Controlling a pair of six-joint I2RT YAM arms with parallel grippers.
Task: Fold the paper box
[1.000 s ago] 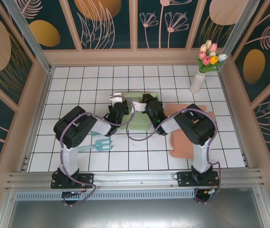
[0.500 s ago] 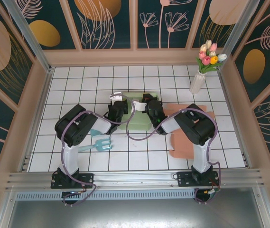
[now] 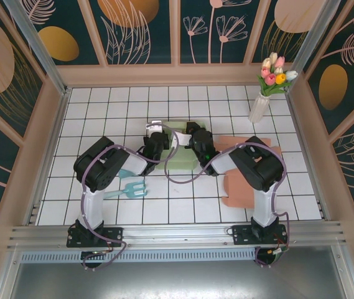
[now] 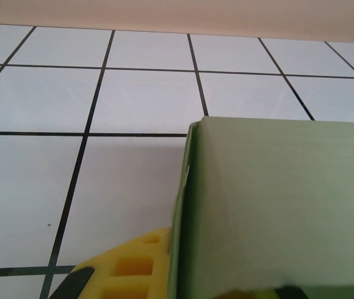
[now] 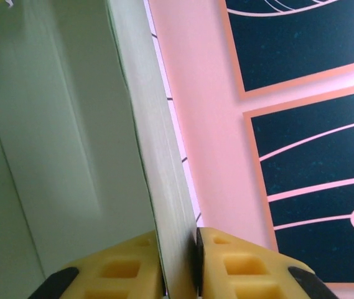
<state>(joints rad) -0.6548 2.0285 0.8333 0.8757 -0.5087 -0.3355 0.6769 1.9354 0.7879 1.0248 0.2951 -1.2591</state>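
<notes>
Green paper box is seen mid-table, betw. the two arms. One wall is being released by the right gripper, pads opening on both sides. The opp. wall is clamped by the left gripper, closed.
</notes>
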